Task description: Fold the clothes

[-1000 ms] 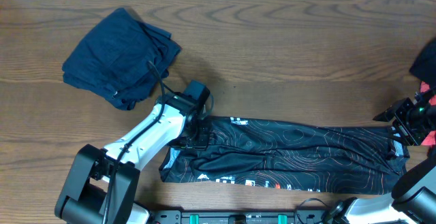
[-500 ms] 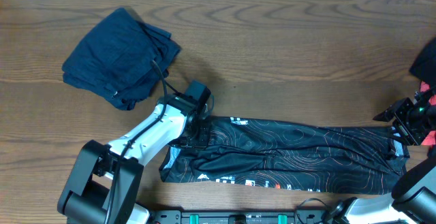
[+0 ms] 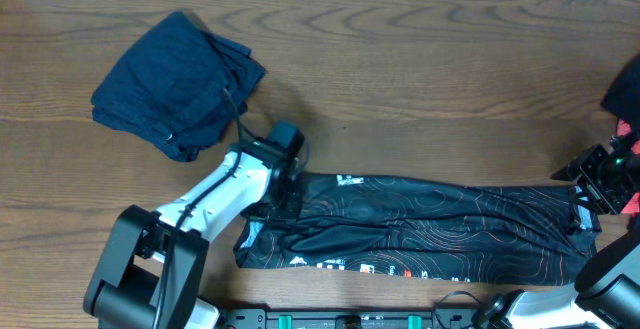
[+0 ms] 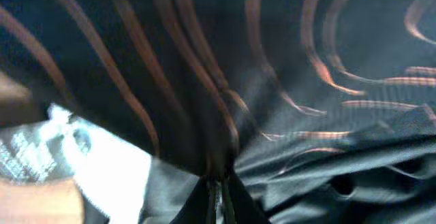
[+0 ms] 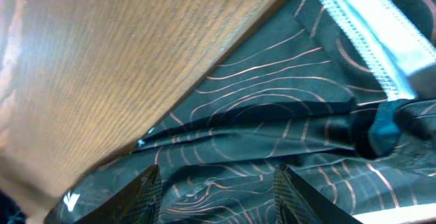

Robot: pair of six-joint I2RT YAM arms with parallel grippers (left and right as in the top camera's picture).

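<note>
One jersey (image 3: pixel 420 219): left end effector (image 4: pixel 215 188) pinches it, right end effector (image 5: pixel 216 186) gapes.

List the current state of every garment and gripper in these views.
jersey: folded into a long band, lying flat across the table, logos along its near edge.
dark blue garment: loosely folded pile, apart from the jersey.
left gripper: shut, pinching the jersey's left end.
right gripper: open, fingers spread over the jersey's right end.

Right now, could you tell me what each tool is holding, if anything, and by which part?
The left tool pinches the black orange-lined jersey at the far edge of its left end; the right tool is open, holding nothing.
</note>
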